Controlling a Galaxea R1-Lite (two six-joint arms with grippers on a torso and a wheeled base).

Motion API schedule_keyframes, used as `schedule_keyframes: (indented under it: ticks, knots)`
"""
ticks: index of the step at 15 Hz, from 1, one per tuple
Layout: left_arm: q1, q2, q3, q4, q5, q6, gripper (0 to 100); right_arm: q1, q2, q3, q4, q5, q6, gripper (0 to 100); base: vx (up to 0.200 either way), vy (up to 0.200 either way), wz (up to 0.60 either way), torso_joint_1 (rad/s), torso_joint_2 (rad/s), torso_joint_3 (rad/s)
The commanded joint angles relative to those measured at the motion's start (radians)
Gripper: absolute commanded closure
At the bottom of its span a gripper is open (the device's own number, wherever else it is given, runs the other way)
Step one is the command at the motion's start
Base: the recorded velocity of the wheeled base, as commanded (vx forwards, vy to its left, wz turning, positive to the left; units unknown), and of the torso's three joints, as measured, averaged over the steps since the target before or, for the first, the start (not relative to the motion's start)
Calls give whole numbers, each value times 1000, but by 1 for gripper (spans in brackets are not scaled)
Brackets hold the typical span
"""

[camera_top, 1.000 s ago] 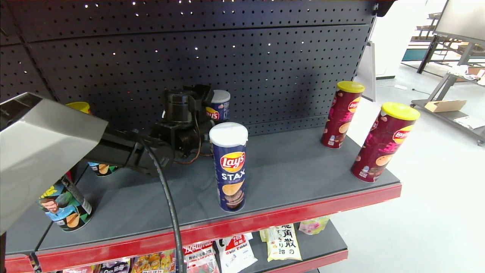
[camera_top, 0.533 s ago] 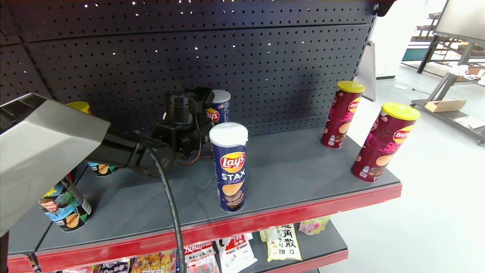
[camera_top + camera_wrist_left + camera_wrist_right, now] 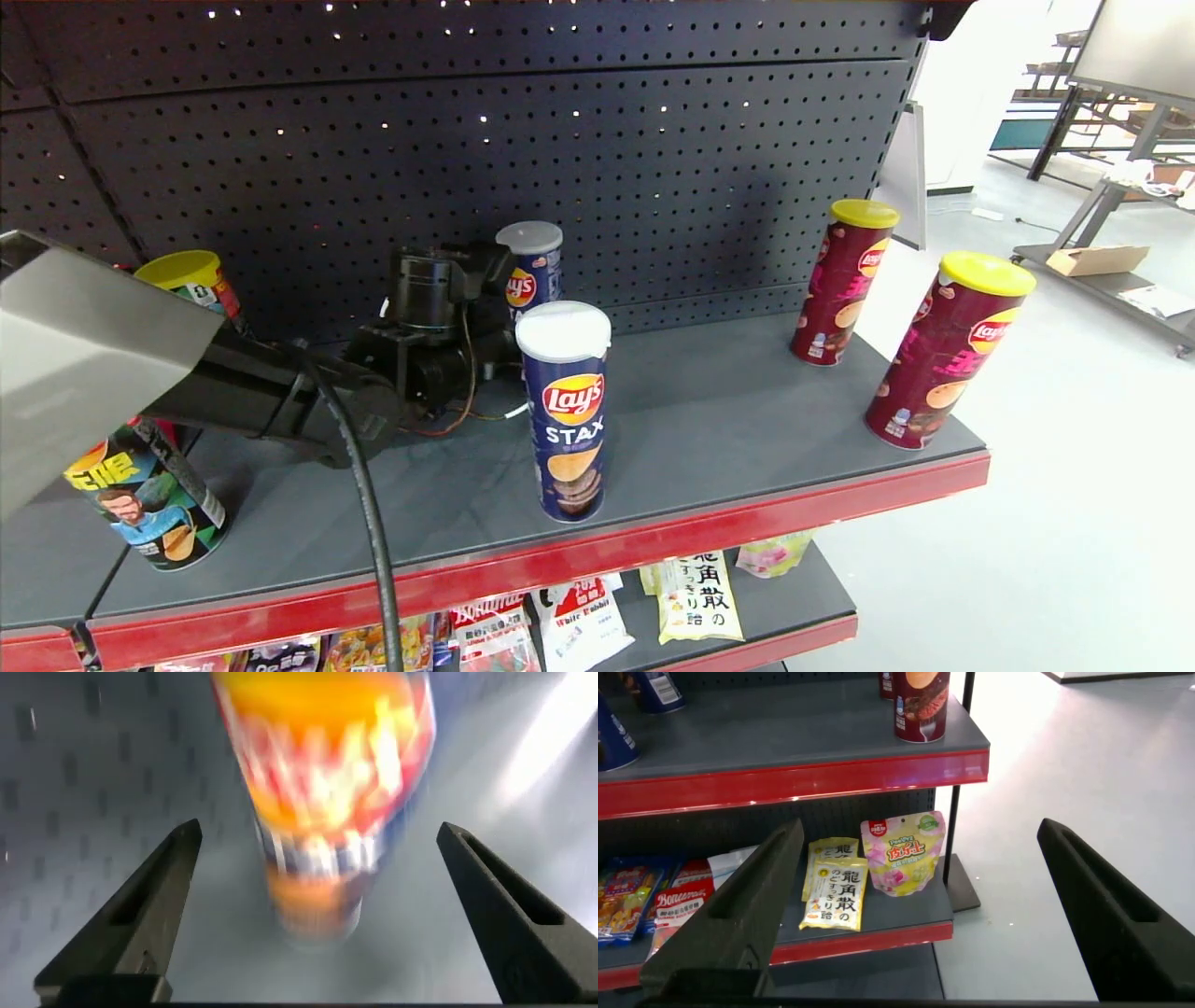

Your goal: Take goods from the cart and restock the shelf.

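Note:
A blue chip can with a grey lid (image 3: 532,266) stands upright at the back of the grey shelf (image 3: 728,420), against the pegboard. My left gripper (image 3: 499,280) sits just left of it. In the left wrist view that gripper (image 3: 320,833) is open, and the blurred can (image 3: 322,775) stands beyond the fingertips, apart from both fingers. A second blue can with a white lid (image 3: 566,411) stands near the shelf's front edge. My right gripper (image 3: 922,831) hangs open and empty, low in front of the lower shelf.
Two maroon cans with yellow lids (image 3: 845,280) (image 3: 948,350) stand at the shelf's right end. A printed can (image 3: 149,499) and a yellow-lidded one (image 3: 187,275) stand at the left. Snack bags (image 3: 901,849) lie on the lower shelf. Bare shelf lies between the blue and maroon cans.
My left arm has drawn back toward the left, away from the back blue can. More of that can and of the yellow-lidded can at the left now shows.

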Motion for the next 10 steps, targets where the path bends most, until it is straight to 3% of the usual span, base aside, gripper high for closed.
schedule_keyframes:
  ticks: [1, 5, 6, 7, 8, 10]
  knots:
    - [6, -70, 55, 16, 0, 1, 0, 0, 0, 0, 0, 0, 0, 0, 0, 0, 0, 0, 0, 0]
    - [8, -160, 184, 40, 0, 13, 0, 0, 0, 0, 0, 0, 0, 0, 0, 0, 0, 0, 0, 0]
    - [15, -223, 276, 49, -1, 26, 0, 0, 0, 0, 0, 0, 0, 0, 0, 0, 0, 0, 0, 0]
    - [32, -309, 375, 74, -1, 59, 0, 0, 0, 0, 0, 0, 0, 0, 0, 0, 0, 0, 0, 0]
    - [43, -358, 414, 102, -1, 76, 0, 0, 0, 0, 0, 0, 0, 0, 0, 0, 0, 0, 0, 0]
    - [100, -657, 582, 166, -31, 115, 0, 0, 0, 0, 0, 0, 0, 0, 0, 0, 0, 0, 0, 0]
